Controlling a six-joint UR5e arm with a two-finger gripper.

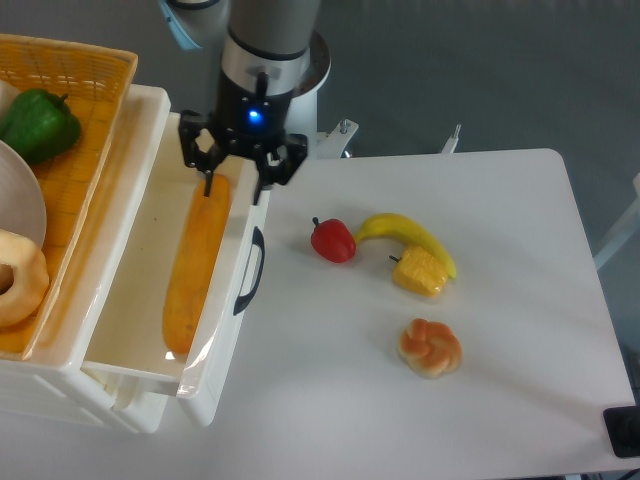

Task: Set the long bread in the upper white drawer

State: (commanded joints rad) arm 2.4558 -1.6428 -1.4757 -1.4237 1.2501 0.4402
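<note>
Inside the upper white drawer (135, 300) lies the long bread (196, 265), pointing from back to front (job looks done). Above its far end hangs the claw (232, 182), fingers spread, holding nothing; the bread stretches away toward the drawer's front.

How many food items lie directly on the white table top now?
4: a red pepper, a banana beside it, a yellow pepper touching the banana, and a knotted bun nearer the front edge.
</note>
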